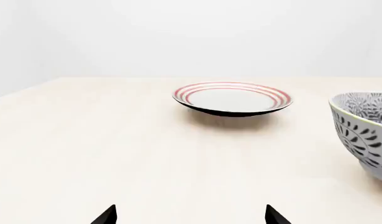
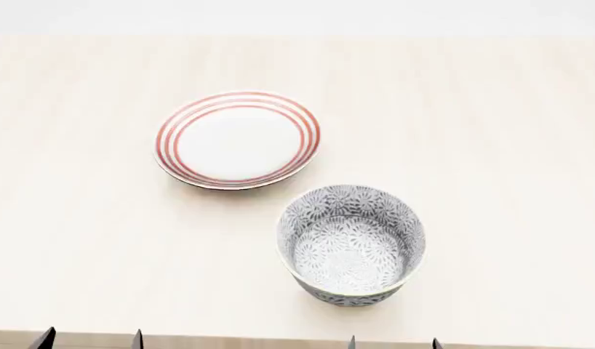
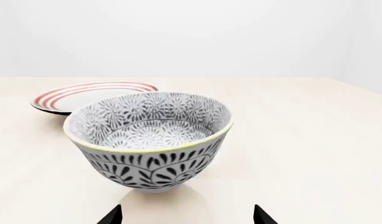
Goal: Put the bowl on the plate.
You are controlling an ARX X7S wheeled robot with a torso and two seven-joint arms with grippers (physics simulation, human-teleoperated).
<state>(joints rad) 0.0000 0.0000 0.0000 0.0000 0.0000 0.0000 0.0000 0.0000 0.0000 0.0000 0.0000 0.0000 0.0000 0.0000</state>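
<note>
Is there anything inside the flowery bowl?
No. The bowl is empty: only its grey flower pattern shows on the inside walls and floor. It stands on the table, beside the plate. The spot under its base is covered.

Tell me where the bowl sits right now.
In the head view the bowl stands upright on the table, right of centre and nearer the robot than the plate, close to it but apart.

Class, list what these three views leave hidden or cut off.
1. Both arms: only fingertips of the left gripper and right gripper show; every view's bottom edge cuts them.
2. Bowl: the left wrist view's edge cuts it.
3. Plate: in the right wrist view the bowl hides its near part.
</note>
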